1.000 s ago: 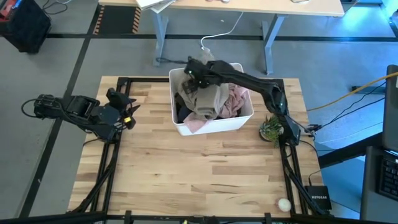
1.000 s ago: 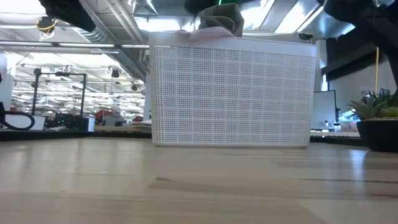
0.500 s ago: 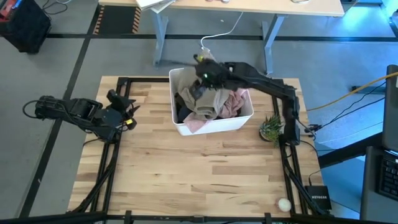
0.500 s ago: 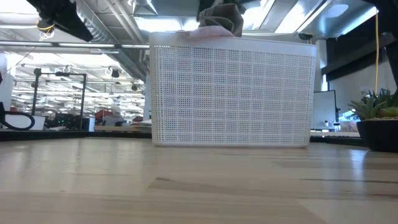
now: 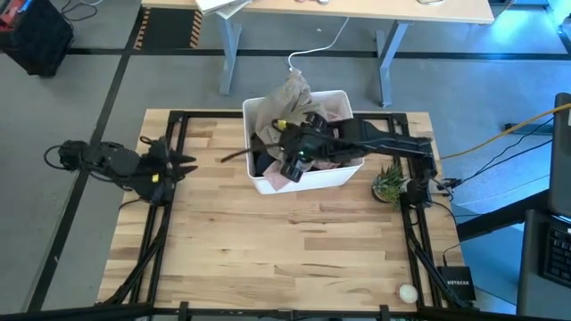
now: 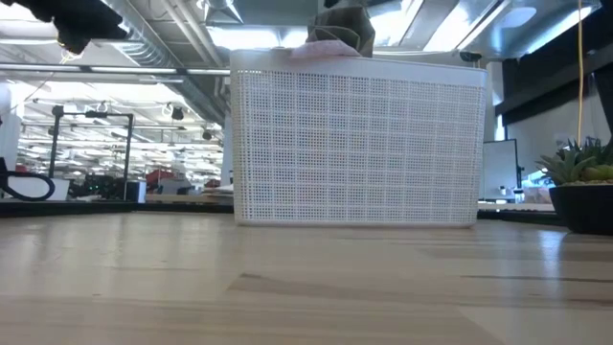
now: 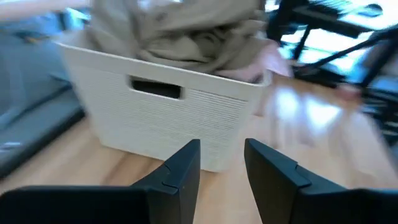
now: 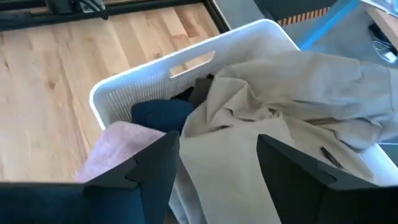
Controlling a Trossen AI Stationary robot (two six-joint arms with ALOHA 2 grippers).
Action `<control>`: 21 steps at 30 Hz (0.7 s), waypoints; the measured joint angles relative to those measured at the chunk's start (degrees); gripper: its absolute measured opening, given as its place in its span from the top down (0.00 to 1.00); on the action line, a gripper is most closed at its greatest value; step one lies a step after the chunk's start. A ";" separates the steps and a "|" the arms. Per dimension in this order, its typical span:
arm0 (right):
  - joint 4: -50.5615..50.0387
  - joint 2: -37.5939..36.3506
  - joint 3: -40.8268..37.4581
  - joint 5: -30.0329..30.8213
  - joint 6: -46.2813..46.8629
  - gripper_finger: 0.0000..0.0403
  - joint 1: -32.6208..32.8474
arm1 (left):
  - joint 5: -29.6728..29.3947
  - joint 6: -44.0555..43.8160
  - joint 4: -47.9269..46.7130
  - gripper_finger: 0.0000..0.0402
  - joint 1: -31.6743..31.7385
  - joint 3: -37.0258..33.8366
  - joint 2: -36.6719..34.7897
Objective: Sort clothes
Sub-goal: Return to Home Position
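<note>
A white bin [image 5: 308,181] stands at the table's far middle and holds the clothes. The khaki-beige garment [image 5: 290,94] lies on top, one part draped over the bin's far rim; it also shows in the right wrist view [image 8: 280,93]. Under it lie a pale pink garment [image 8: 118,149] and a dark one [image 8: 161,115]. My right gripper [image 5: 294,165] hangs open over the clothes in the bin; in its wrist view [image 8: 217,180] the fingers stand above the khaki cloth. My left gripper [image 5: 183,165] is open and empty at the table's left edge, facing the bin [image 7: 155,118].
A small potted plant [image 5: 390,185] stands right of the bin, beside the right arm's base. A white ball [image 5: 407,292] lies at the near right corner. Bare wood shows in front of the bin [image 6: 354,144].
My right gripper has gone from the bin's far left corner toward the near edge and now hangs over the bin's middle. Part of the khaki garment now lies over the far rim. My left arm has moved a little toward the table's near edge.
</note>
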 joint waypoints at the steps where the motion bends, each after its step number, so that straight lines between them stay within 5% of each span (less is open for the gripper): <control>1: -0.05 -0.96 -1.23 0.43 0.51 0.43 0.56 | 0.89 -0.58 1.46 0.71 -0.52 -1.28 -1.16; 7: 12.62 -10.87 -18.25 0.17 2.38 0.43 3.19 | 1.84 0.46 11.37 0.73 -1.97 -11.09 -6.89; 12: 36.27 -24.75 -42.18 -4.61 2.05 0.43 5.43 | 2.85 3.40 26.09 0.73 -1.96 -13.93 -7.70; 21: 79.35 -48.75 -85.17 -8.71 4.09 0.43 10.74 | 4.54 10.60 35.17 0.73 -1.84 -21.75 -6.86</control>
